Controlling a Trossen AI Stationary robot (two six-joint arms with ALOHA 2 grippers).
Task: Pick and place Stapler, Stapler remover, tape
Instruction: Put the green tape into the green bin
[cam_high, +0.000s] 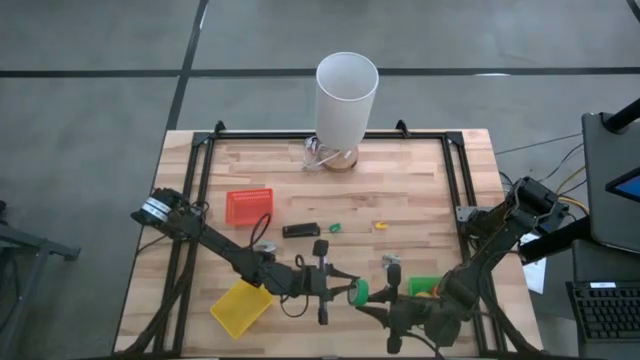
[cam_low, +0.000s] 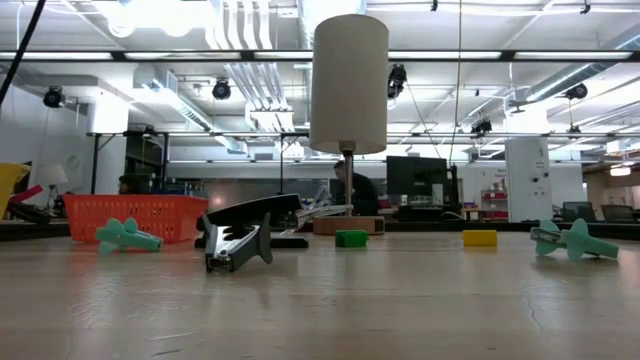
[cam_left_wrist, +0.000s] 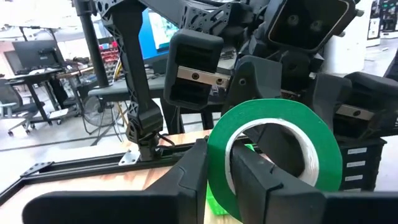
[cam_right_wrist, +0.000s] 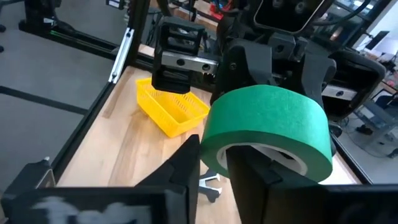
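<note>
The tape (cam_left_wrist: 273, 155) is showing bright green with a pale core. The stapler (cam_high: 300, 230) is looking black. One tray (cam_high: 249, 206) is glowing orange-red, another (cam_high: 240, 308) yellow. The tabletop (cam_high: 400, 190) is showing pale wood strips in mixed tones. A tall cylinder (cam_high: 346, 97) is appearing white.

Around my wooden plank table (cam_high: 420, 190): grey tiled floor (cam_high: 90, 110), white ceiling ducts (cam_low: 240, 40), bright fluorescent lights (cam_low: 160, 12).
</note>
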